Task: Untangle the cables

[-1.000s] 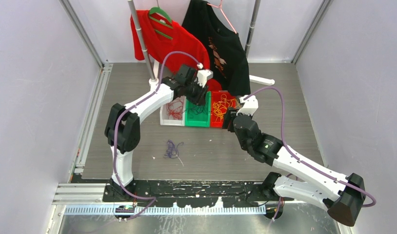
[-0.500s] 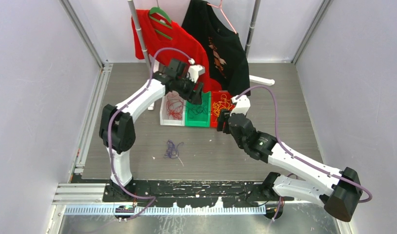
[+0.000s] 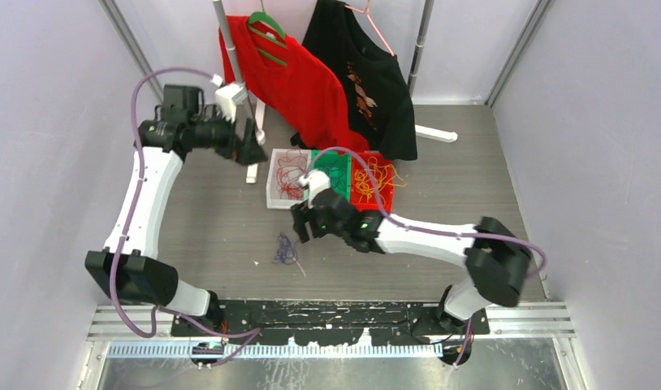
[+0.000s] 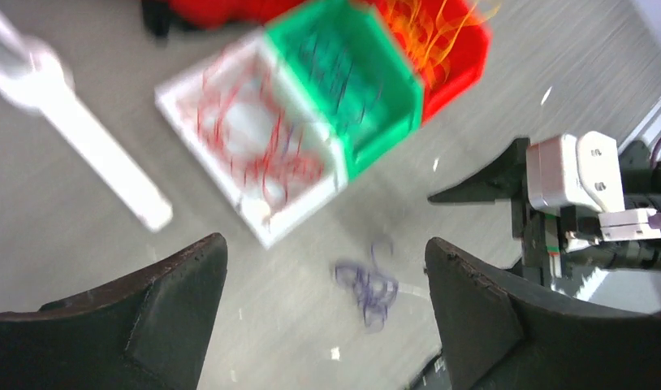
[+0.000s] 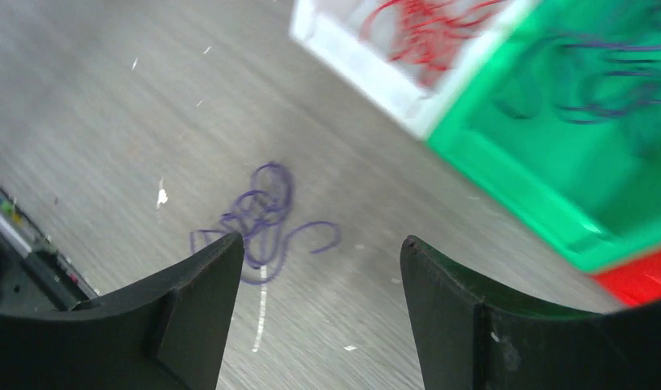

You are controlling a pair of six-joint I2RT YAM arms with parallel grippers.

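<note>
The fingers of the left gripper (image 4: pixel 323 244) are being held wide apart, with nothing between them. The fingers of the right gripper (image 5: pixel 321 244) are likewise being held apart and empty.

In the right wrist view, a loose tangle of dark purple cables (image 5: pixel 262 215) is being framed just beyond the gap between the fingers. It is lying on the grey table (image 5: pixel 108 106) and is being touched by neither finger. In the top view this tangle (image 3: pixel 285 249) is being shown just beside the right gripper (image 3: pixel 301 223), on its left, and well apart from the left gripper (image 3: pixel 248 146), which is being held raised at the far left beside the rack pole (image 3: pixel 230 57).

Farther out, three bins are being shown side by side. Red cables (image 3: pixel 288 175) are being held in the white bin (image 5: pixel 368 69). More purple cables (image 5: pixel 603 81) are being held in the green bin (image 5: pixel 522 179). Yellow-orange cables (image 3: pixel 376 175) are being held in the red bin (image 4: pixel 453 77), with some strands spilling over its rim. Behind the bins, a red shirt (image 3: pixel 299 77) and a black shirt (image 3: pixel 368 73) are being hung on the rack.
</note>
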